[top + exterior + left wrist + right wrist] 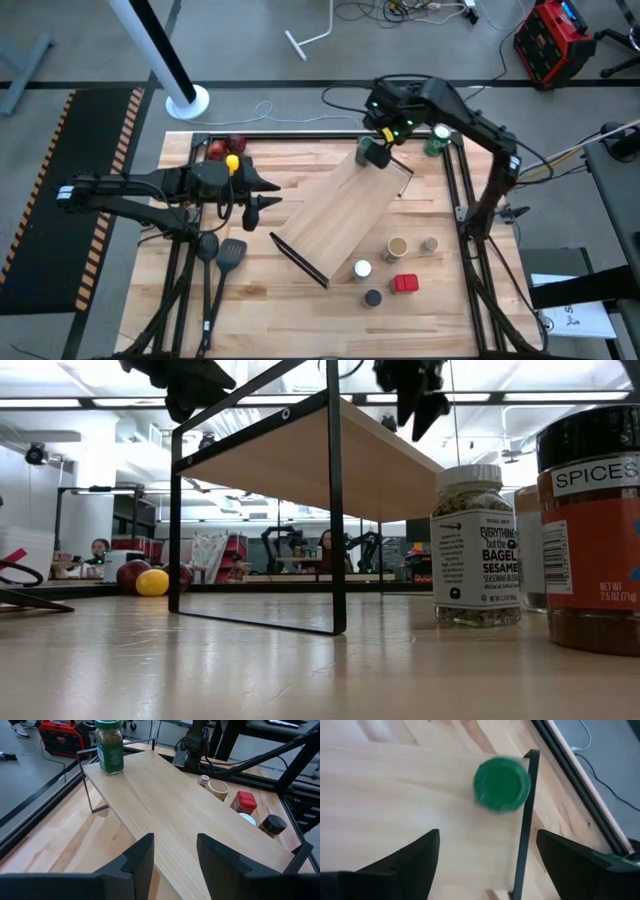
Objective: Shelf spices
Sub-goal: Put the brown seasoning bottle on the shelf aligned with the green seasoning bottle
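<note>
The shelf (345, 215) is a light-wood rack lying slantwise across the table. A green-topped spice jar (372, 151) stands upright on its far end (501, 784). My right gripper (487, 862) hangs open above that jar, clear of it. My left gripper (175, 862) waits partly open to the left of the shelf's middle (272, 195), with nothing between its fingers. On the table right of the shelf stand the other spices: tan-topped (397, 247), silvery-topped (429, 245), white-topped (362, 269), red-topped (404, 284) and black-topped (373, 297).
A green can with a white top (437, 140) stands at the far right, beside my right arm. Red and yellow fruit (225, 153) lie at the far left. Two dark spatulas (222, 255) lie near the left arm. Black frame rails (465, 200) border the table.
</note>
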Action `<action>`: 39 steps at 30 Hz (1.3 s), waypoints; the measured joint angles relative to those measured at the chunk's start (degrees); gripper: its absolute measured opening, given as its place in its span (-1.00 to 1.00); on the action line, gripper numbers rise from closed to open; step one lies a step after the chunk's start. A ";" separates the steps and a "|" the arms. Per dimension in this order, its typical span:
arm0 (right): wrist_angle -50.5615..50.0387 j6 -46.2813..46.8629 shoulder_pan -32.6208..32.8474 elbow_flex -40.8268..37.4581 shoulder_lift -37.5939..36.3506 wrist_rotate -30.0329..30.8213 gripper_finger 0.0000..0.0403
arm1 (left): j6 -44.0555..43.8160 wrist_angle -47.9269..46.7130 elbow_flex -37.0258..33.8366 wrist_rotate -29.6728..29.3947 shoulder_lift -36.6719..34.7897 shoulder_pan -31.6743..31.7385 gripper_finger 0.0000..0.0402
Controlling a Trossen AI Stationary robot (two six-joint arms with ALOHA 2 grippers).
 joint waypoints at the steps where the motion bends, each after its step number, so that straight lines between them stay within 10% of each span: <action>1: -0.08 0.79 0.50 -0.90 -1.18 -0.03 0.54 | -0.02 -0.02 0.00 0.03 0.00 0.00 -0.31; 20: -0.06 31.07 30.84 -33.94 -25.70 2.43 0.30 | -1.61 0.01 0.00 0.97 -0.02 -2.58 -0.39; 39: 7.88 57.75 51.82 -58.65 -27.28 1.75 0.29 | -1.74 1.10 0.26 0.97 -0.02 -2.62 -0.38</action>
